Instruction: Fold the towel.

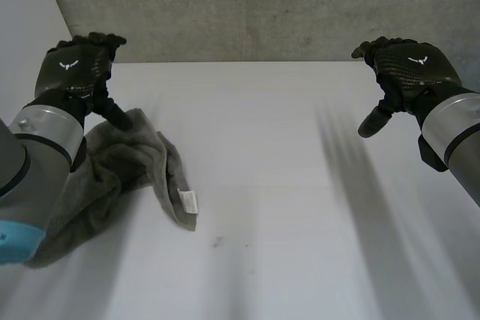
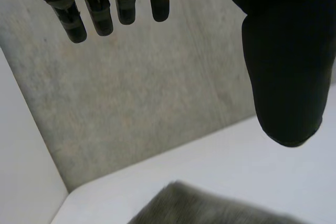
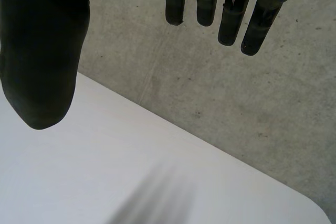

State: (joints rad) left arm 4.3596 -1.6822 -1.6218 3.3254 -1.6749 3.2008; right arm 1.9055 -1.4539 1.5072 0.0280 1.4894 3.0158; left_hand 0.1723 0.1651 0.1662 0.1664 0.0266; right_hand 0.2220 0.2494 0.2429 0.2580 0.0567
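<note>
A grey-brown towel lies crumpled at the left side of the white table, with a small white label on its near right corner. My left hand hovers above the towel's far edge, fingers straight, thumb apart, holding nothing; the towel's edge lies below its palm. My right hand hangs over the table's far right, well away from the towel, its fingers straight and empty.
A rough grey concrete wall stands right behind the table's far edge. A white panel closes the left side. The table's far corner sits just beyond the towel.
</note>
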